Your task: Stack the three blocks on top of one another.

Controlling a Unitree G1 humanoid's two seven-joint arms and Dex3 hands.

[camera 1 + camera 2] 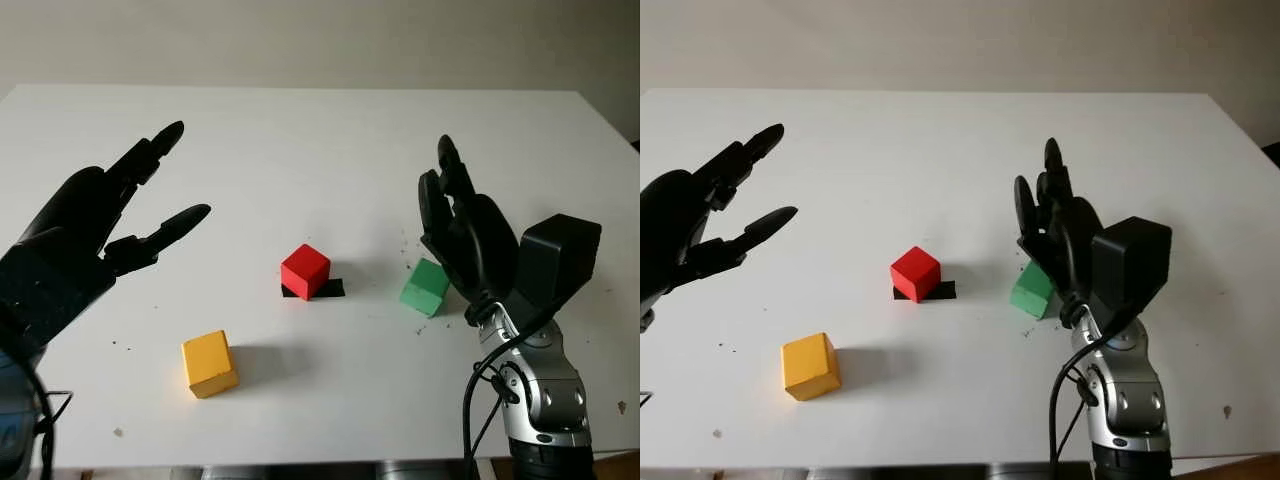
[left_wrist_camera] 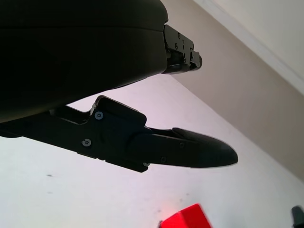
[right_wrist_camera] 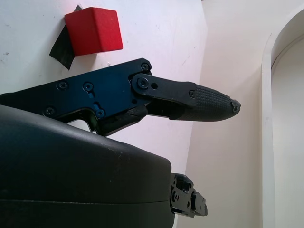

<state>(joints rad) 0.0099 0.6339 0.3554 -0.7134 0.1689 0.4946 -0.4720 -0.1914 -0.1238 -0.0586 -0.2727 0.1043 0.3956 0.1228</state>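
Table (image 1: 330, 130): three blocks lie apart, unstacked. Left hand (image 1: 90, 225), holding nothing, hangs left of the red block (image 1: 305, 271). Right hand (image 1: 462, 235), also empty, is just right of the green block (image 1: 426, 287), right of red; a sideways knock could shove it. Yellow block (image 1: 209, 364) lies near-left of red.

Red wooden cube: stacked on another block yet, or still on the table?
Still on the table. The red wooden cube sits alone on a black patch, nothing on top.

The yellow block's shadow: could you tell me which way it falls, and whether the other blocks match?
In the left eye view, the yellow block casts a soft shadow towards the right hand's side; the red block and green block cast fainter ones; no glare on the table.
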